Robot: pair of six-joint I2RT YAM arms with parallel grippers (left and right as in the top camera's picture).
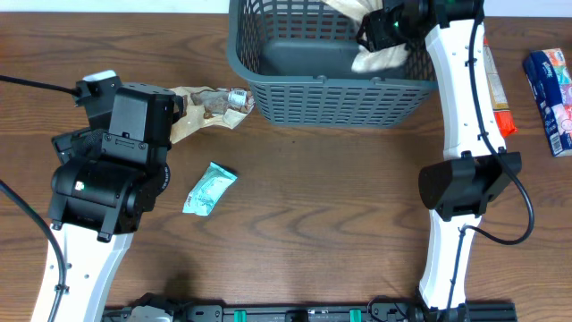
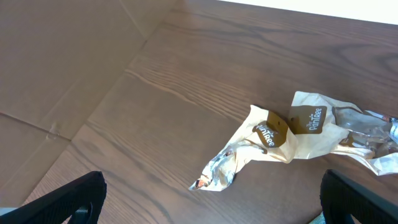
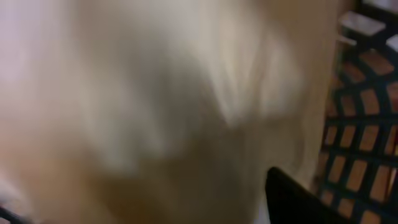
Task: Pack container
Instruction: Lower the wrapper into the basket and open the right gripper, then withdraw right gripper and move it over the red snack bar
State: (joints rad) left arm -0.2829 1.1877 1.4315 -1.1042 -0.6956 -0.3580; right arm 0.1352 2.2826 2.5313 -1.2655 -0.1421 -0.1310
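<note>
Grey-blue lattice plastic marks the container (image 1: 304, 98), set at the top centre of the overhead frame on the wooden table (image 1: 340, 215). Over its end nearest the frame's right, the right hand (image 1: 386, 31) opens to release a pale packet (image 1: 380, 61) that blurs out the wrist view. The sound course looks to be letting it fall clear of the rim, flat on the base. At frame left, the left hand (image 2: 212, 182) hangs spread above a beige packet (image 2: 292, 134).

Blurred cream packet (image 3: 155, 106) against container (image 3: 368, 134)
</note>
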